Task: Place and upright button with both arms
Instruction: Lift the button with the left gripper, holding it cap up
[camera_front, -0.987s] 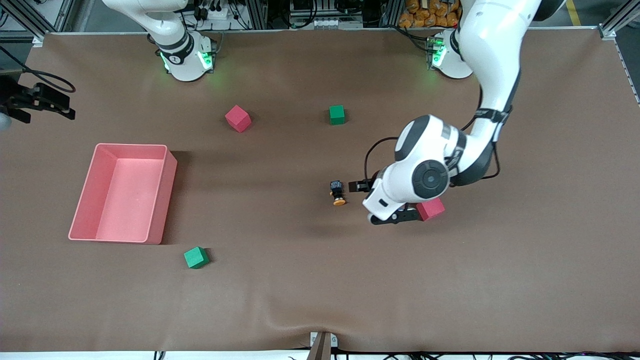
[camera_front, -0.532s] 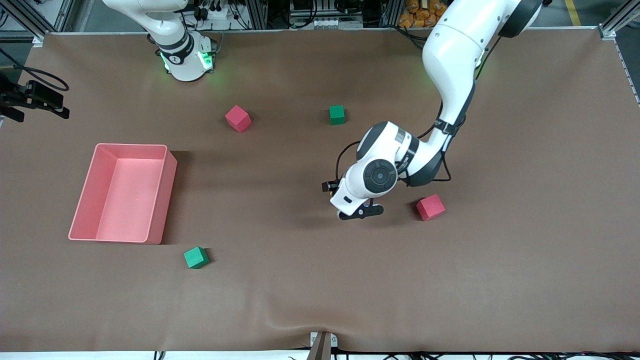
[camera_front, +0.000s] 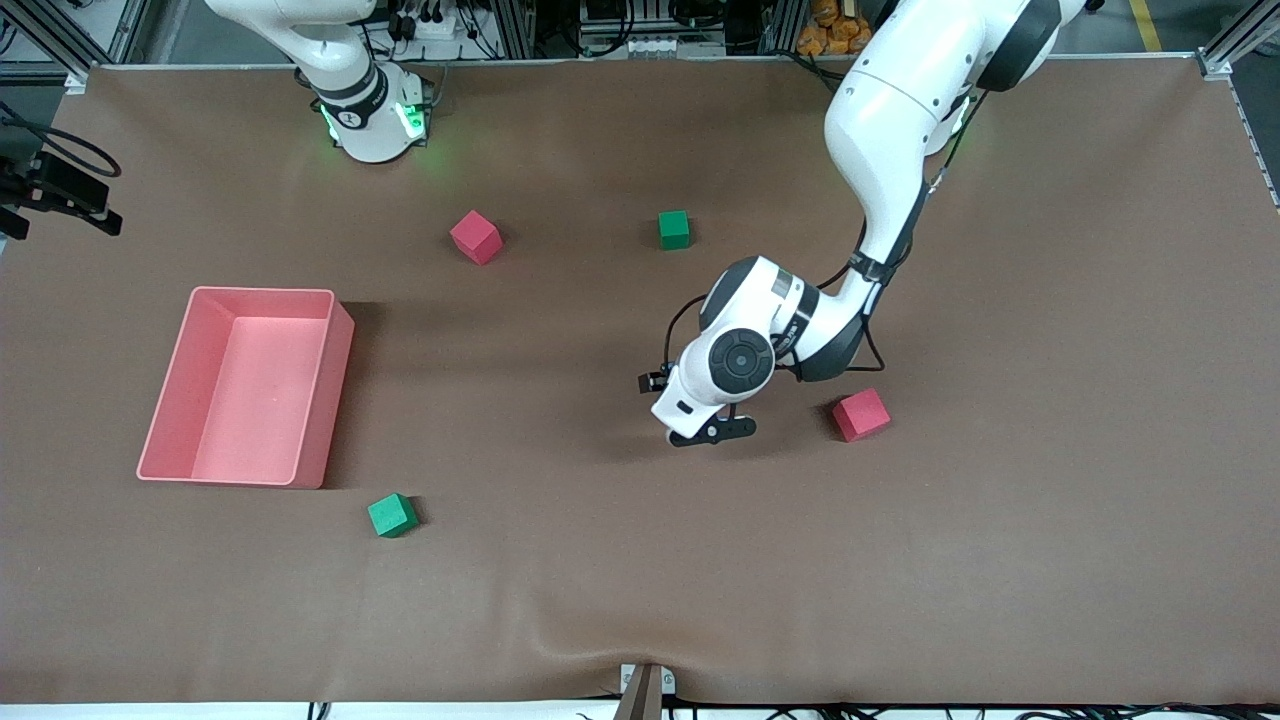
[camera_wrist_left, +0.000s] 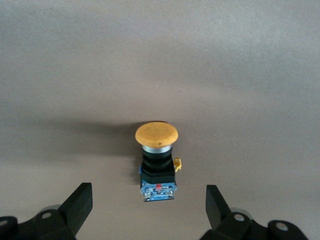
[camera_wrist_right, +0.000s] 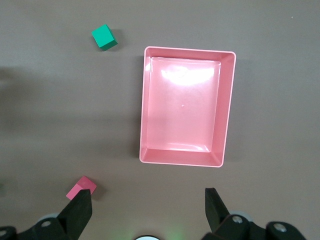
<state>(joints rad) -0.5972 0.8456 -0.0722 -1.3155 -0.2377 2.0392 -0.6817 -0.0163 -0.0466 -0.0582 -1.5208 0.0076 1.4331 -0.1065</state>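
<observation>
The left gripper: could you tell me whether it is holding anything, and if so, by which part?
Nothing is held. The left gripper hangs open over the small orange-capped push-button, which lies on its side on the brown table, its fingers clear of it.

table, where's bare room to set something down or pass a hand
Widest bare stretch: the table nearer the front camera than the green cube and the red cube. Also bare between the pink bin and the left gripper. Crowded spot: that open gripper hangs over the button, the red cube close beside. The right gripper waits open above the bin.
</observation>
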